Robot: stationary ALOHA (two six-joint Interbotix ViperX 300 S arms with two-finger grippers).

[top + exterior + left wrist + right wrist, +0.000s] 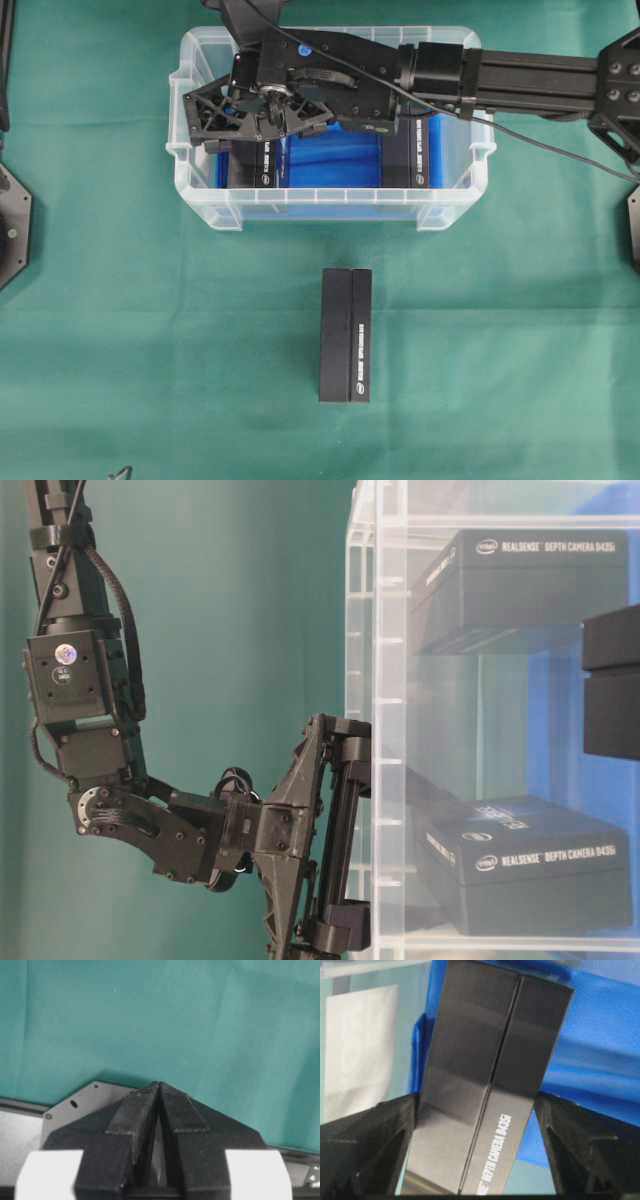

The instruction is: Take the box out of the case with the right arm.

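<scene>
The clear case (pixel 330 197) with a blue floor holds two black boxes. One box (pixel 262 172) stands at its left end, the other (pixel 412 150) at its right end. My right gripper (pixel 258 115) reaches across and hangs over the left box. In the right wrist view that box (pixel 490 1060) lies between the open jaws of the right gripper (pixel 476 1096). The left finger (pixel 385 1130) is against its side, and blue floor shows between the box and the right finger (pixel 580 1135). My left gripper (pixel 159 1084) is shut on nothing, over green cloth.
A third black box (pixel 345 335) lies on the green cloth in front of the case. In the table-level view the right gripper (pixel 340 840) sits at the case wall (pixel 385 730). Black base plates (pixel 12 225) sit at the table's left and right edges.
</scene>
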